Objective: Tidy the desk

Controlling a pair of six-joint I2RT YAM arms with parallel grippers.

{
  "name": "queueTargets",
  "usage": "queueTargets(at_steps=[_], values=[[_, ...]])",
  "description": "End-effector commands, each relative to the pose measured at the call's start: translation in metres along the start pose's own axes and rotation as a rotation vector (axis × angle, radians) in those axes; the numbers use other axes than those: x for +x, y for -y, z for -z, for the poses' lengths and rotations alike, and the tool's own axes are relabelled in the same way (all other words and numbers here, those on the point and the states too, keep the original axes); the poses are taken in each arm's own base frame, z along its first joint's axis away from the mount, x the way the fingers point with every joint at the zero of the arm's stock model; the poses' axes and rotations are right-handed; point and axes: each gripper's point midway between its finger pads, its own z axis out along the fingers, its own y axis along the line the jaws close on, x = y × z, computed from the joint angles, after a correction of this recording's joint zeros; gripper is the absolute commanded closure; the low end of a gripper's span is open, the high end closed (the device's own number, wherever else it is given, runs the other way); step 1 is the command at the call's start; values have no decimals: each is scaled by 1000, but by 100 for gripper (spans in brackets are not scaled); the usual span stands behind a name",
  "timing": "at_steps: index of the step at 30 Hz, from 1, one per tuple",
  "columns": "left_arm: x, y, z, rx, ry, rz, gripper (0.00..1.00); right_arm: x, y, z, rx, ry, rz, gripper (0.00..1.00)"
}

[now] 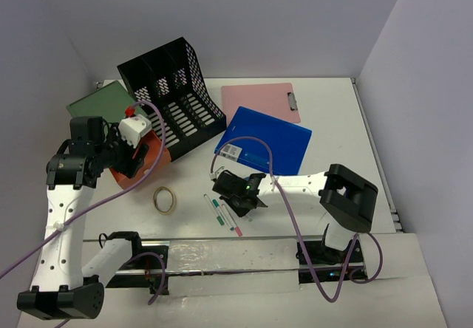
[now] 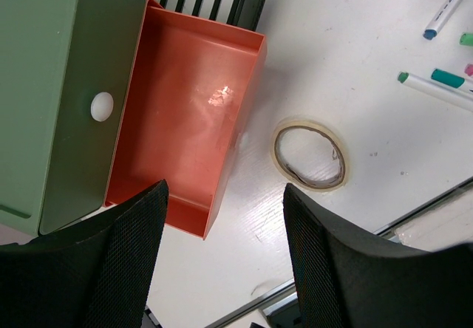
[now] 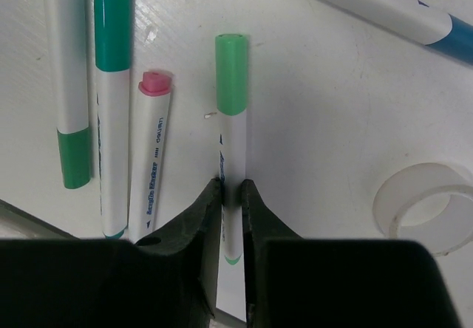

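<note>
The white desk [image 1: 336, 121] holds several markers [image 1: 224, 214] near its front middle. My right gripper [image 1: 240, 197] is low over them. In the right wrist view it [image 3: 230, 190] is shut on the white barrel of a light-green-capped marker [image 3: 231, 99], which lies roughly parallel to the three at its left at desk level. My left gripper [image 1: 133, 159] hangs open and empty above the near end of an orange tray [image 2: 185, 114]; in the left wrist view [image 2: 225, 195] its fingers [image 2: 126, 261] stand wide apart.
A black file organizer [image 1: 174, 91] lies tipped at the back left, with a green box [image 1: 100, 103] beside it. A pink clipboard [image 1: 262, 100] and a blue folder [image 1: 270, 142] lie behind the markers. A tan tape ring [image 1: 164, 199] lies front left. A clear tape roll [image 3: 425, 206] sits right of the held marker.
</note>
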Motion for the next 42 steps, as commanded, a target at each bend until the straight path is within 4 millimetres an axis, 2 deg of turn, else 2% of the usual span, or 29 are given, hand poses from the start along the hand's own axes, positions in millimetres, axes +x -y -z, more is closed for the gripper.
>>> queueTargets(at_steps=[1,3,8,12,18,20,22,24,26,27,28,30,31,32,33,34,36,38,42], values=[[-10,-5,3,-29,43,-9,30,26,13,-7,48,-103,-6,91],[-10,-4,2,-28,44,-8,30,24,15,-3,53,-96,-15,100],[-11,-4,2,-21,45,-4,30,14,23,8,84,-52,-32,100],[-13,-3,3,-14,50,-1,30,-7,25,30,76,58,-29,100],[-20,-7,2,-28,66,31,30,-66,33,91,73,328,-19,100],[-24,-12,2,-51,76,55,30,-93,33,115,65,437,10,100],[-32,-28,9,-143,97,103,30,-138,29,146,54,597,42,100],[-42,-52,21,-285,136,152,30,-180,20,168,40,717,74,100],[-59,-73,40,-413,225,198,28,-225,9,203,20,847,136,100],[-62,-83,50,-482,249,217,27,-241,2,210,5,884,160,100],[-68,-98,69,-589,290,241,25,-270,-13,221,-27,943,195,100],[-72,-113,94,-702,346,304,24,-307,-35,225,-70,984,242,100],[-74,-119,106,-745,374,333,24,-322,-48,209,-88,966,267,100],[-71,-125,118,-793,396,372,24,-344,-56,234,-115,1031,273,100],[-69,-129,131,-834,421,394,23,-353,-70,206,-128,989,301,100],[-69,-130,138,-853,440,411,23,-364,-81,204,-148,1002,323,100],[-67,-131,146,-873,456,436,23,-384,-97,222,-173,1066,363,100],[-65,-131,151,-888,465,458,23,-391,-119,211,-192,1091,426,100],[-58,-134,152,-915,463,487,23,-392,-144,196,-175,1163,516,100]])
